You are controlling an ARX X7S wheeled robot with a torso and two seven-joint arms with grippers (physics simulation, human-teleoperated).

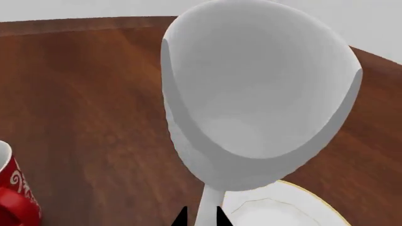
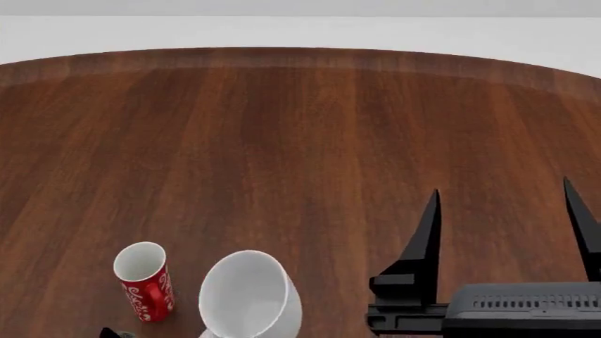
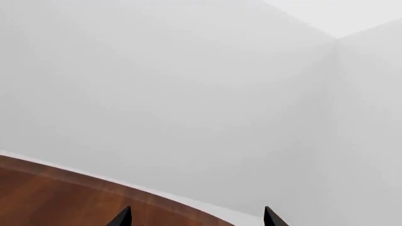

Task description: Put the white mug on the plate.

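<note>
Lower centre of the head view, the white mug (image 2: 250, 296) hangs tilted beside the red mug (image 2: 145, 280). The left tool (image 1: 201, 217) pinches its handle, carrying it over the plate (image 1: 283, 209). The right tool (image 2: 502, 211) waits, spread wide above the desk (image 2: 300, 141).

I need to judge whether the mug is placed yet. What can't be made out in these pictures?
- The plate: mostly hidden by the white mug in the left wrist view; out of frame in the head view.
- Left tool: only finger tips show, at the mug's handle; grip unclear.
- Mug's base: hidden; contact with the plate unknown.
</note>
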